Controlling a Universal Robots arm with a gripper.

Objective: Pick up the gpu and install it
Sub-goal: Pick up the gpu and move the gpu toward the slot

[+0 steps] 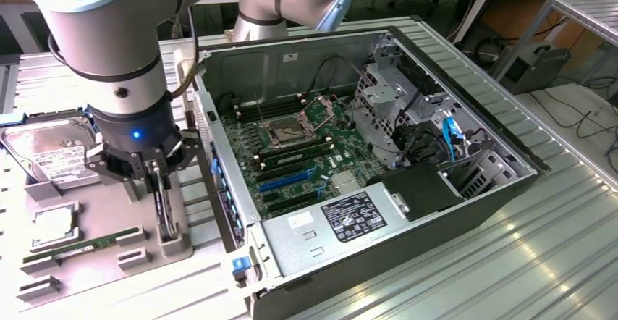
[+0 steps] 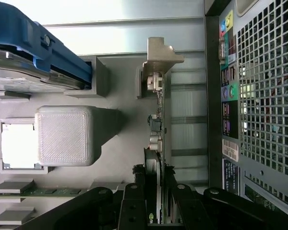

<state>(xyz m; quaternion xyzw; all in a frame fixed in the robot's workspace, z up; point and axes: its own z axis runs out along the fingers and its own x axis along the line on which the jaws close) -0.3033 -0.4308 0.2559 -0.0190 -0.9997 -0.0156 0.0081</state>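
Clamps the gpu (image 1: pixel 170 222) (image 2: pixel 156 129) between the fingers of the gripper (image 1: pixel 159 190), one on each face. Holds it upright on edge in the tray (image 1: pixel 97 222), just beside the open case (image 1: pixel 386 262), near the drive (image 1: pixel 48 153) and memory stick (image 1: pixel 77 247).

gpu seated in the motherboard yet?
No, the gpu stands on edge in the gray fixture outside the computer case, with the hand right at it.
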